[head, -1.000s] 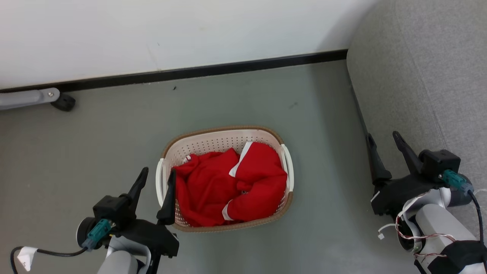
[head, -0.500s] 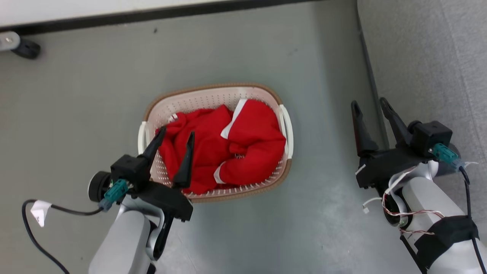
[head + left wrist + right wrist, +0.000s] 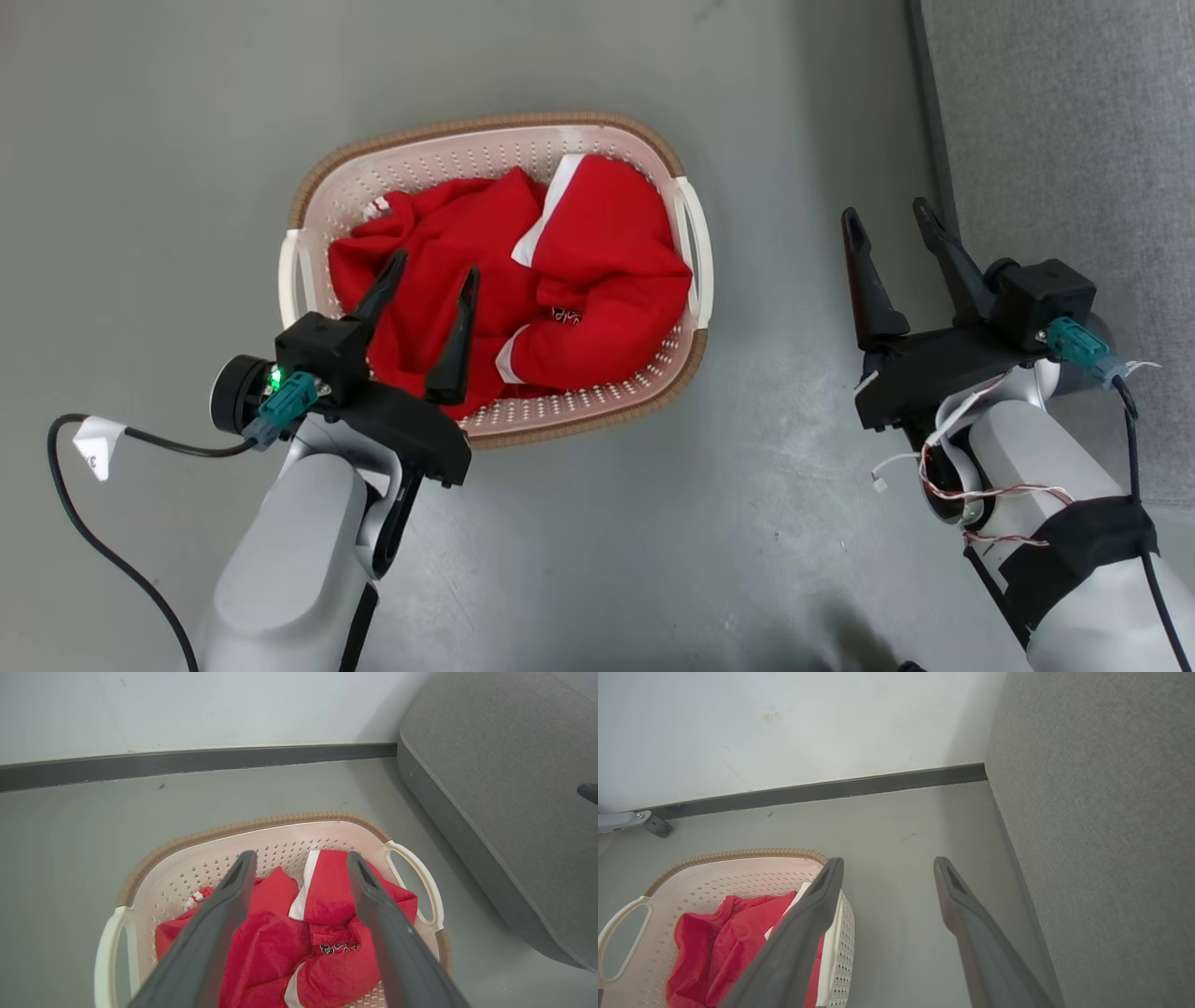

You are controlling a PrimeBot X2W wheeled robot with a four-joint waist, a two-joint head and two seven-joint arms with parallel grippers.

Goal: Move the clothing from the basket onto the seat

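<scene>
Nearest us, the left forearm (image 3: 280, 560), smooth pale grey, rises from 7 o'clock in the head view and carries the left gripper (image 3: 435, 265). Its two long dark fingers point toward 1 o'clock with a clear gap between them and hold nothing. Those fingers lie over the near-left part of the clothing (image 3: 579, 252); we cannot tell whether their tips touch the fabric. At 4 o'clock the right forearm (image 3: 1022, 439), bound by a black strap (image 3: 1074, 555), holds the right gripper (image 3: 884, 210) above the bare floor (image 3: 794, 523). Its fingers are likewise spread and empty, pointing toward 12 o'clock, between the basket (image 3: 485, 123) and the seat (image 3: 1074, 140). The clothing is bright red soft cloth rumpled into folds, with white bands and a small dark print. It lies inside the basket, under and just ahead of the left gripper and at 9 o'clock from the right one. The basket is cream perforated plastic, oval, with a brown woven-look rim and white side handles. At 2 o'clock stands the seat, light grey woven upholstery with a rounded edge, apart from the basket. Farthest, in the wrist views, a dark baseboard (image 3: 187, 763) meets a white wall (image 3: 233, 709).
</scene>
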